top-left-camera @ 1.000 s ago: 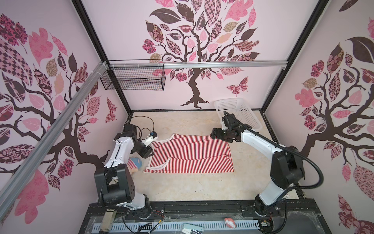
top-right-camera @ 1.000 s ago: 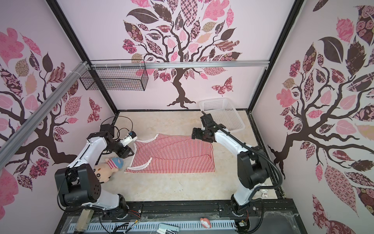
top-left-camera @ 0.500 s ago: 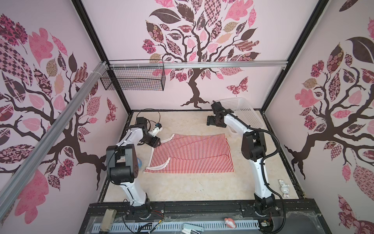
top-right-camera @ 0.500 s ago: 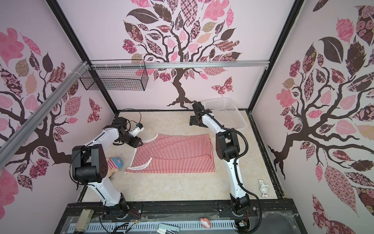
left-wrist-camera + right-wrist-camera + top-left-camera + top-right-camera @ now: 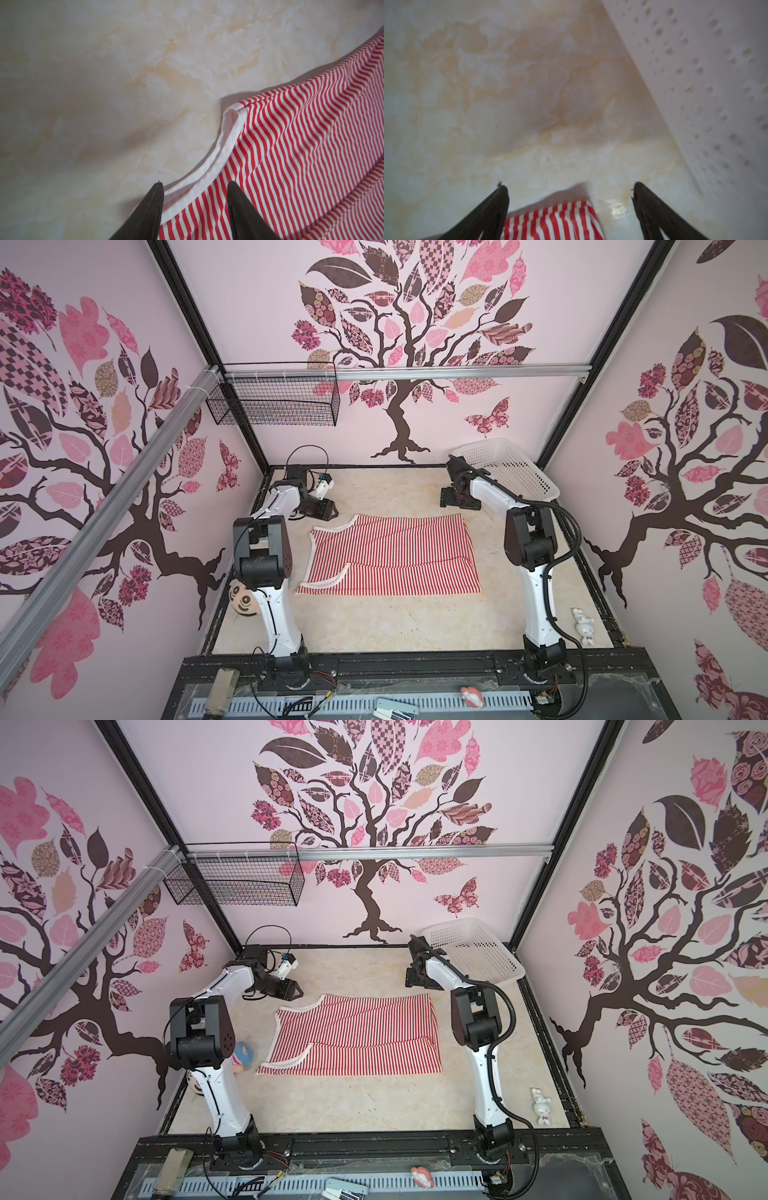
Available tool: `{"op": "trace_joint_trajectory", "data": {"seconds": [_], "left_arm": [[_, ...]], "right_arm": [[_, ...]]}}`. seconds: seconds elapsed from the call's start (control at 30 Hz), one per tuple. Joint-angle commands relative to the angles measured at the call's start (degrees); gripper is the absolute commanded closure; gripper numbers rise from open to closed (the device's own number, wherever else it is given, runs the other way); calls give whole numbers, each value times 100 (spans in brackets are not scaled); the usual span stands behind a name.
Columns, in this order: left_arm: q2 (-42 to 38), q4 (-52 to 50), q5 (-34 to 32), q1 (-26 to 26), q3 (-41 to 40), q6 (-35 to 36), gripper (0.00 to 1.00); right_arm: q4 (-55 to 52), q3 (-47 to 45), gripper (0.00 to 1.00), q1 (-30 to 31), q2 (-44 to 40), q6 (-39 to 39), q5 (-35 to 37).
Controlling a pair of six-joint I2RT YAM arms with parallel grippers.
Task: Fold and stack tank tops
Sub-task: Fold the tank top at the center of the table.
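One red-and-white striped tank top (image 5: 390, 556) (image 5: 353, 1036) lies flat on the marble table, folded lengthwise, with its white-trimmed strap end to the left. My left gripper (image 5: 328, 510) (image 5: 295, 992) is at its far left corner. In the left wrist view this gripper (image 5: 194, 184) is open, its fingers straddling the white trim of the tank top (image 5: 301, 145) without pinching it. My right gripper (image 5: 451, 502) (image 5: 415, 979) hovers just beyond the far right corner. In the right wrist view it (image 5: 569, 186) is wide open above the tank top's corner (image 5: 550, 220).
A white perforated basket (image 5: 511, 472) (image 5: 706, 83) stands in the far right corner, close to my right gripper. A black wire basket (image 5: 274, 402) hangs on the back wall. A round-faced toy (image 5: 243, 601) lies by the left arm; a small white bunny (image 5: 584, 626) lies at the near right.
Both arms have lowered their elbows and reached toward the far side. The right gripper has shifted beyond the far right corner, near the basket. The tank top lies as before.
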Motion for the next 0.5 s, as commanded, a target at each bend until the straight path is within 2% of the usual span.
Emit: {"op": "trace_joint_trajectory", "data": {"seconds": [0.0,0.17,0.47], "left_arm": [[252,-216,340,-106,418,-162,47],[523,-422,389,-339,704,-91,47],[929,-317,178,-618,1021,-292,51]], "right_arm": [[313,-449,4,50,-765,84,-471],[332,-707,6,63,-800,137,-633],[419,-753,14,-4,-595,199,-414]]}}
